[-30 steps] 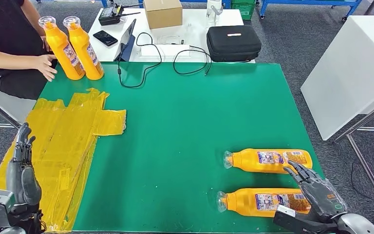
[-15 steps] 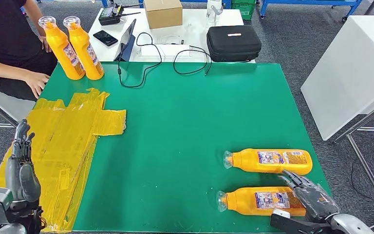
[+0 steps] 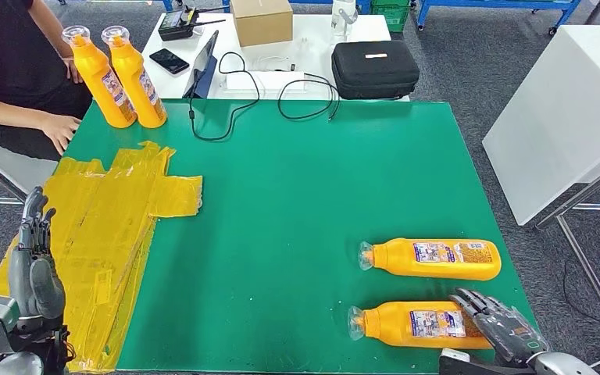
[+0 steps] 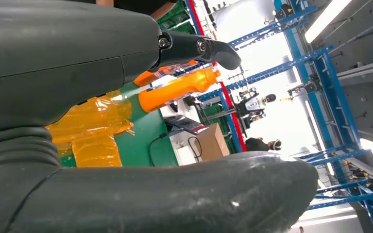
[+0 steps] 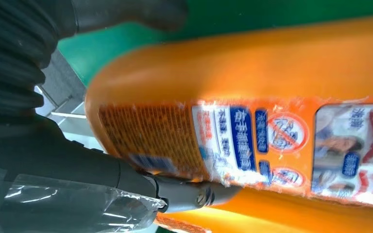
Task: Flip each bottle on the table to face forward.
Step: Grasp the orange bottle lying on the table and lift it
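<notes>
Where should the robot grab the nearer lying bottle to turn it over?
Probably round its wide body near the base, coming from the robot's right, where the right hand already is. The nearer bottle lies flat, cap pointing left; the neck is thin and farther off.

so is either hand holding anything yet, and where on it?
Left hand holds nothing. Right hand lies on the base end of the nearer lying bottle; whether it has gripped cannot be told.

The right hand [image 3: 502, 326] covered the base end of the nearer lying bottle [image 3: 418, 324], and whether its fingers gripped it could not be told. The bottle's label print [image 5: 252, 141] was blurred. The picture's edge cut off the seated person [image 3: 8, 70].
</notes>
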`<state>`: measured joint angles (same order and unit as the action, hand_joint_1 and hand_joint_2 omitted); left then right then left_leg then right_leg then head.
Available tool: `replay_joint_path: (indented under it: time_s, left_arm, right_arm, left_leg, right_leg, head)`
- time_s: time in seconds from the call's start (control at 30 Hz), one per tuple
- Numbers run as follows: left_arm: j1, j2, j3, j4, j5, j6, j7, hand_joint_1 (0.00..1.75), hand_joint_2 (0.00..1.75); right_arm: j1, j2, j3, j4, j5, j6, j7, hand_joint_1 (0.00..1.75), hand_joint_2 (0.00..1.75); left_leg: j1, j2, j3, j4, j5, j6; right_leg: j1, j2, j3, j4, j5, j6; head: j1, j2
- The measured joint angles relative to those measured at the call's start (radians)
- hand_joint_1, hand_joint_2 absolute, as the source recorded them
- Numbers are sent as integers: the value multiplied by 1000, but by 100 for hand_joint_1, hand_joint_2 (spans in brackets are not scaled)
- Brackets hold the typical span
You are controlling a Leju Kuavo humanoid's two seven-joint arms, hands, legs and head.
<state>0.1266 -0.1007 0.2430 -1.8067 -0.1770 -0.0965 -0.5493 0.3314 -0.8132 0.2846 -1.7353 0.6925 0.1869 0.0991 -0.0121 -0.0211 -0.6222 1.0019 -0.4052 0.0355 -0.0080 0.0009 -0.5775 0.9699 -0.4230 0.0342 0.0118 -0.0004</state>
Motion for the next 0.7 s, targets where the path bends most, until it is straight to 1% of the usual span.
replay_joint_path:
  time_s: [0.1, 0.23, 0.3, 0.37, 0.47, 0.53, 0.6, 0.67, 0.7]
  left_arm:
    - [-2, 0, 0, 2, 1, 0, 0, 0, 0]
    - [-16, 4, -1, 17, 8, -1, 0, 0, 0]
    - [-20, 5, -1, 24, 10, -2, 2, 0, 0]
    - [-21, 5, -1, 27, 17, -6, 7, 0, 0]
    - [-13, 5, -4, 28, 28, -17, 14, 0, 0]
    - [-5, 5, -9, 28, 42, -30, 19, 0, 87]
    - [9, 5, -13, 28, 83, -63, 26, 0, 175]
    - [25, 5, -18, 28, 143, -119, 37, 0, 175]
    - [30, 5, -23, 28, 177, -152, 44, 0, 175]
  right_arm:
    - [3, -5, 2, 0, -5, -1, 1, 175, 175]
    - [17, -57, 25, -2, -60, -17, 19, 175, 175]
    - [16, -66, 32, -2, -78, -30, 21, 175, 175]
    - [13, -59, 36, 0, -87, -61, 11, 175, 175]
    - [8, -22, 39, 5, -83, -116, -17, 175, 175]
    - [4, 11, 38, 8, -87, -147, -48, 175, 175]
    - [-8, 61, 26, 8, -110, -185, -121, 175, 175]
    - [-37, 130, 4, 7, -158, -192, -221, 175, 175]
    - [-52, 166, -11, 4, -195, -171, -268, 175, 175]
  left_leg:
    - [0, 0, 0, 0, 0, 0]
    - [0, 0, 0, 0, 0, 0]
    - [0, 0, 0, 0, 0, 0]
    - [0, 0, 0, 0, 0, 0]
    - [0, 1, 1, 0, 0, 0]
    - [0, 1, 0, 0, 0, 0]
    - [1, 1, 0, 0, 0, 0]
    - [1, 3, 0, 0, 0, 0]
    - [1, 4, 0, 0, 0, -1]
  right_leg:
    - [0, 0, 0, 0, 0, 0]
    - [0, 0, 0, 0, 0, 0]
    - [0, 0, 1, 0, 0, 0]
    - [0, 0, 1, 0, 0, 0]
    - [0, 0, 0, 0, 0, 0]
    - [0, 0, 1, 0, 0, 0]
    - [1, 0, 1, 0, 0, 0]
    - [1, 2, 0, 0, 0, 0]
    - [1, 2, -1, 0, 0, 0]
  head:
    - [0, 0]
    - [0, 0]
    - [0, 0]
    - [0, 0]
    - [0, 0]
    - [0, 0]
    - [0, 0]
    - [0, 0]
    - [0, 0]
